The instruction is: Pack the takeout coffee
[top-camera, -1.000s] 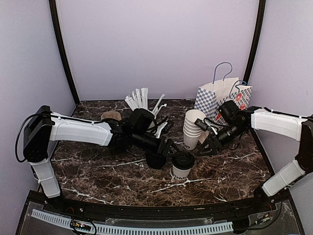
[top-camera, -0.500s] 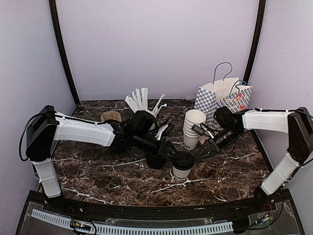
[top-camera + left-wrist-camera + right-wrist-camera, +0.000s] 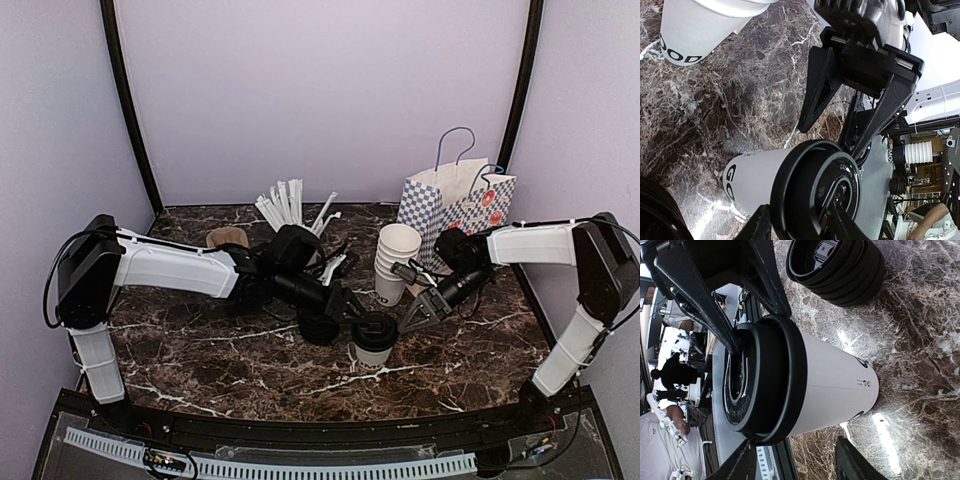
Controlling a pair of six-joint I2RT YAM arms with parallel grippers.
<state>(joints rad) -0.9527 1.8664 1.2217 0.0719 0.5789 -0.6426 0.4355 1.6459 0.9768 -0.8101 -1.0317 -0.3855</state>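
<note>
takeout coffee [image 3: 372,340]: left claw [image 3: 354,311] around lid [image 3: 374,325], grip unclear; right claw [image 3: 413,317] open beside, arm [image 3: 530,243] outstretched.

capped cup [image 3: 373,340] 1 | cup stack [image 3: 396,262] 1 | lid stack [image 3: 320,328] 1

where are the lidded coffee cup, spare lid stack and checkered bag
lidded coffee cup [image 3: 372,351]: top view, white side wall
spare lid stack [image 3: 855,277]: right wrist view, stacked rims
checkered bag [image 3: 425,205]: top view, front panel

The cup [image 3: 755,175] hides half its lettering round its side.
</note>
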